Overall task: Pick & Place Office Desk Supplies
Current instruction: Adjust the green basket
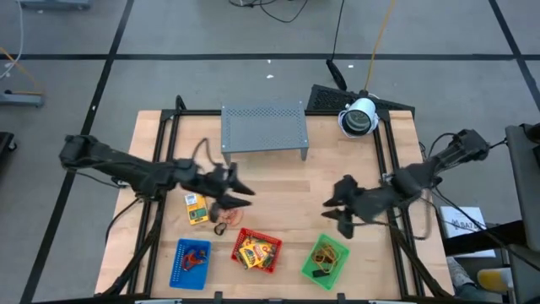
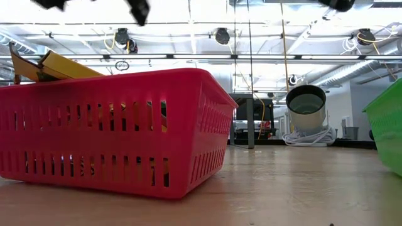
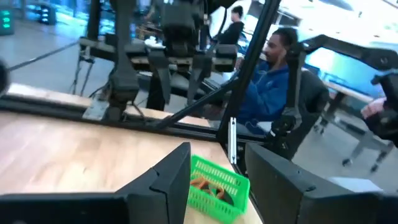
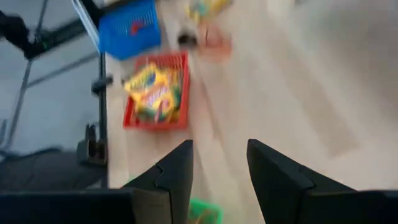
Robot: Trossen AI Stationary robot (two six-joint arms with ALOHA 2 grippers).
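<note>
The left hand [image 1: 240, 192] was held above the desk [image 1: 278, 181], its fingers parted with nothing between them, near a loose yellow packet [image 1: 197, 209] and rubber bands [image 1: 226, 219] still unsorted. The right hand [image 1: 335, 209] waited open and empty. Packets already filled the red tray [image 1: 257, 252]; bands lay in the green tray [image 1: 326, 259] and blue tray [image 1: 191, 263].

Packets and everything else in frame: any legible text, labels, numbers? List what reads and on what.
No text can be read in any view.
Yellow packets in the red tray: coloured print, too small and blurred to read.
Loose yellow packet on the table: print unreadable.
White sheet off the table's right edge: dark marks, too small to read.
Blue tray, green tray, grey rack: no lettering visible.
</note>
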